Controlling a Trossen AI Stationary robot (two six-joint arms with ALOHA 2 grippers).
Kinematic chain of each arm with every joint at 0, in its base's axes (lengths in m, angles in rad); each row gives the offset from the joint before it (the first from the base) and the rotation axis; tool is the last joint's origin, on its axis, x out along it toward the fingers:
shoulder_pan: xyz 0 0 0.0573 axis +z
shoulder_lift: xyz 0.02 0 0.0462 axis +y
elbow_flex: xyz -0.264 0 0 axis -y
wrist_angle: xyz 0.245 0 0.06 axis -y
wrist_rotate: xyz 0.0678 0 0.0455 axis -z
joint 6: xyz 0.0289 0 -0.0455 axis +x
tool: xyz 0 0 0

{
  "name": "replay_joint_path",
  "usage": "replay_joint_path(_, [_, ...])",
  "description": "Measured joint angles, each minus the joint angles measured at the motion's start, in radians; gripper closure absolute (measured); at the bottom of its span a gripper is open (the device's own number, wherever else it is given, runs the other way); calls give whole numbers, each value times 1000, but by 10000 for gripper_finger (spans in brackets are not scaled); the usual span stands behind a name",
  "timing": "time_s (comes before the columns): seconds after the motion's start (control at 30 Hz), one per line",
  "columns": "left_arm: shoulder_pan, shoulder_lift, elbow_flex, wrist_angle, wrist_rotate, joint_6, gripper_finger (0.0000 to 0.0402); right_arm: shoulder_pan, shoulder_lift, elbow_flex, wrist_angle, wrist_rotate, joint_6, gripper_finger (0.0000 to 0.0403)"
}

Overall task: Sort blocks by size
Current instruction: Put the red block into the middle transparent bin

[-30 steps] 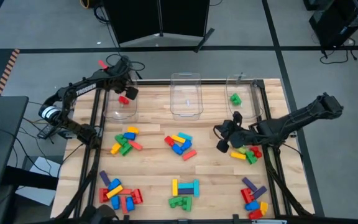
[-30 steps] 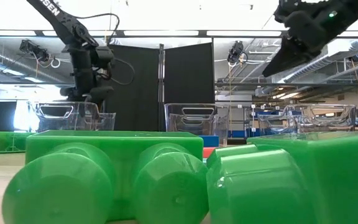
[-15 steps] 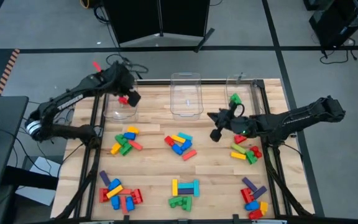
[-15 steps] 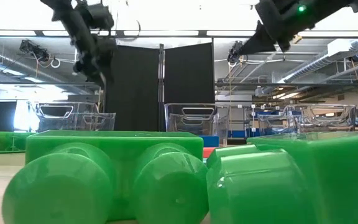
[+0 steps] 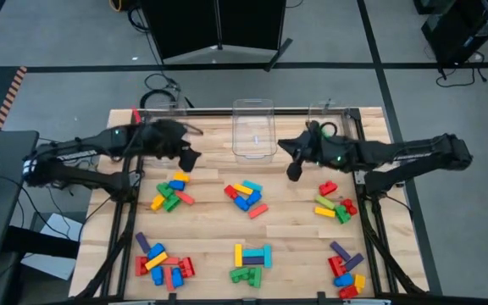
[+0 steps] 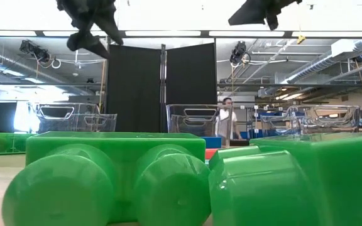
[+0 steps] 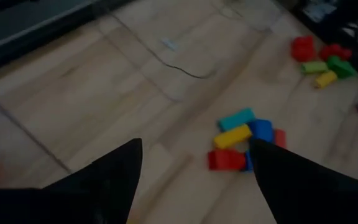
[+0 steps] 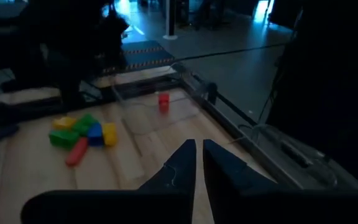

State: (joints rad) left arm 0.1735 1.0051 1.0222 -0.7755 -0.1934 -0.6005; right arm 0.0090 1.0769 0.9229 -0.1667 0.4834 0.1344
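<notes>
The blocks lie in several mixed piles on the wooden table: one by the left arm, one in the middle, one at the right, and three along the near edge. My left gripper is open and empty, in the air between the left bin and the left pile. Its wrist view looks down on the middle pile. My right gripper is shut and empty, in the air between the middle bin and the right bin. A red block lies in the left bin.
Three clear bins stand along the far edge: left, partly under my left arm, middle, and right, partly under my right arm. Big green blocks fill the low view's foreground. A person stands far off in the room.
My left gripper has left the left bin, going up and toward the near edge and the table's middle. My right gripper has risen from beside the right pile and gone toward the far edge. No block has moved.
</notes>
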Motion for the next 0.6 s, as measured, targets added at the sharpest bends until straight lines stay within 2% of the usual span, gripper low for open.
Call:
replay_joint_path(0.17, [-146, 6, 0, 2, -99, -87, 96, -39, 2, 133, -211, -52, -15, 344])
replay_joint_path(0.33, [-239, 6, -1, 22, -104, -88, 96, -53, 22, 239, -404, -144, 38, 322])
replay_joint_path(0.6, [-321, 9, -1, -11, -104, 2, 96, 12, 156, 372, -672, -157, 152, 262])
